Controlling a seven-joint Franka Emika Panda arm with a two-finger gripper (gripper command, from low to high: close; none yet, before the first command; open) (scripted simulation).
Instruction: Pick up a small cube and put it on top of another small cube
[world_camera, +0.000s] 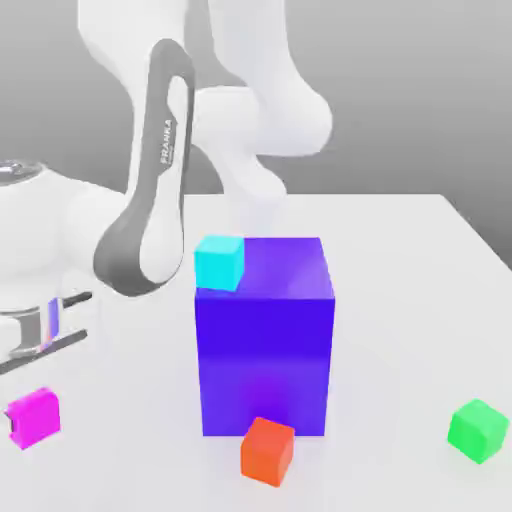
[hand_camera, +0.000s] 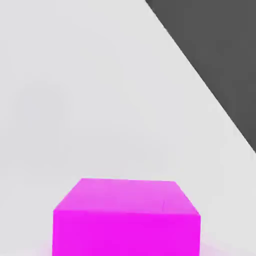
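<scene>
The small magenta cube (world_camera: 38, 414) sits low on the white table at the exterior view's near left, and it looms close in the hand view (hand_camera: 126, 215). My gripper (world_camera: 30, 422) comes down over it from the hand (world_camera: 40, 330) above. Neither dark finger (world_camera: 12, 428) touches the cube. The jaws are open above the cube. The other small cube, bright green (world_camera: 477, 430), rests on the table at the exterior view's near right, far from the gripper.
A big blue-purple block (world_camera: 265, 340) stands mid-table between the two small cubes, with a cyan cube (world_camera: 220, 262) on its top corner. An orange-red cube (world_camera: 268, 450) lies in front of the block. The table's edge (hand_camera: 200, 70) runs close by.
</scene>
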